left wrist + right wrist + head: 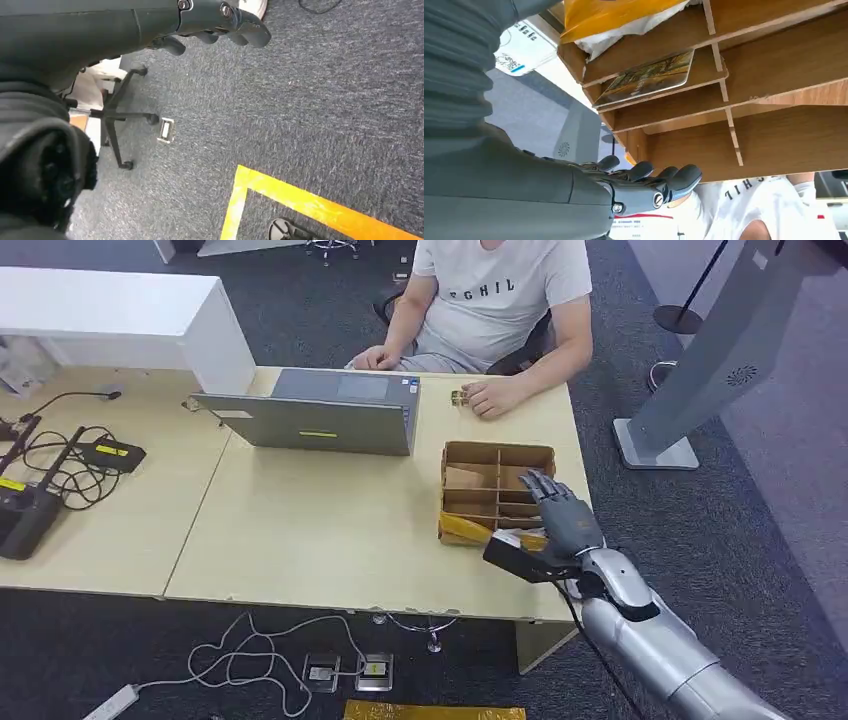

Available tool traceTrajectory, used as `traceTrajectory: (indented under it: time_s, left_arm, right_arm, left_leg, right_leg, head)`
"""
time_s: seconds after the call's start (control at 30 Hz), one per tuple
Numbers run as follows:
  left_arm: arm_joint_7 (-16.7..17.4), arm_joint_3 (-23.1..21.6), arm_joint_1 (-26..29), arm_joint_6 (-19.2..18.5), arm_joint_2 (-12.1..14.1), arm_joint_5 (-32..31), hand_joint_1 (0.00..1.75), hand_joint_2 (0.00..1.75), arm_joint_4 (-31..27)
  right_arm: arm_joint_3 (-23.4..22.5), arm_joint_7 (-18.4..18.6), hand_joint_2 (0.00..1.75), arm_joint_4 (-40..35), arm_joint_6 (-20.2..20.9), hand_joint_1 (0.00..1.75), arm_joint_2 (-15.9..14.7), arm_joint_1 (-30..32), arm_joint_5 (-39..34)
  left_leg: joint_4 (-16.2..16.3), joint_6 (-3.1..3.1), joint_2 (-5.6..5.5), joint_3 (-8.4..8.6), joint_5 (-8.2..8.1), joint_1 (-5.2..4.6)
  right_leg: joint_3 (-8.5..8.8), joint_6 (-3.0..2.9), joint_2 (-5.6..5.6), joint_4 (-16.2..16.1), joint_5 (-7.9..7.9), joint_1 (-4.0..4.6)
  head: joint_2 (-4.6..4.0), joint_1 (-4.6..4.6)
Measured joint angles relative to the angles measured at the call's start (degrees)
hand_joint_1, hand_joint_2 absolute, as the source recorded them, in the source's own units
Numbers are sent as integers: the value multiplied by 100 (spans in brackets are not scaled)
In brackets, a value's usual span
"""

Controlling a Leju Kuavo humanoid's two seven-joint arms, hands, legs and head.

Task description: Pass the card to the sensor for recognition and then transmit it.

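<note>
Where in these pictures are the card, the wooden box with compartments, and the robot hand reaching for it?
card (pixel 644 77): right wrist view, middle of its printed face.
wooden divided box (pixel 497 448): head view, far rim.
right robot hand (pixel 562 520): head view, back of the hand, over the box's near right corner.

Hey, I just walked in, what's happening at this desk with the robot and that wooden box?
The robot's right hand is reaching over the near end of a divided wooden box on the table, fingers apart and holding nothing. A card lies in one of the box's compartments, not yet picked up. The left hand hangs down over the carpet, with nothing in it. A person sits across the table beside a laptop.
</note>
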Motion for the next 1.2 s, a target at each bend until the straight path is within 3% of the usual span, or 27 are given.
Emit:
traceTrajectory:
  time_s: [0.7, 0.73, 1.2]
  left_arm:
    - [-2, 0, 1, -28, 4, -5, 0, 0, 0]
    - [-2, 0, 0, -29, 7, -5, 0, 0, 0]
    - [-7, 0, 0, -77, 15, -18, 0, 0, 0]
  right_arm:
    - [-28, 42, 175, 2, 15, 0, -26, -2, -13]
    - [-39, 41, 175, 4, 33, 175, -28, -3, -13]
    - [-90, 55, 175, 57, 241, 175, -13, -12, 4]
  left_leg:
    - [0, 0, 0, 0, 0, 0]
    - [0, 0, 0, 0, 0, 0]
    - [0, 0, 0, -1, 0, 0]
  right_leg:
    - [1, 0, 0, 0, 0, 0]
    - [1, 0, 0, 0, 0, 0]
    - [1, 0, -1, 0, 0, 0]
  head:
    - [0, 0]
    - [0, 0]
    - [0, 0]
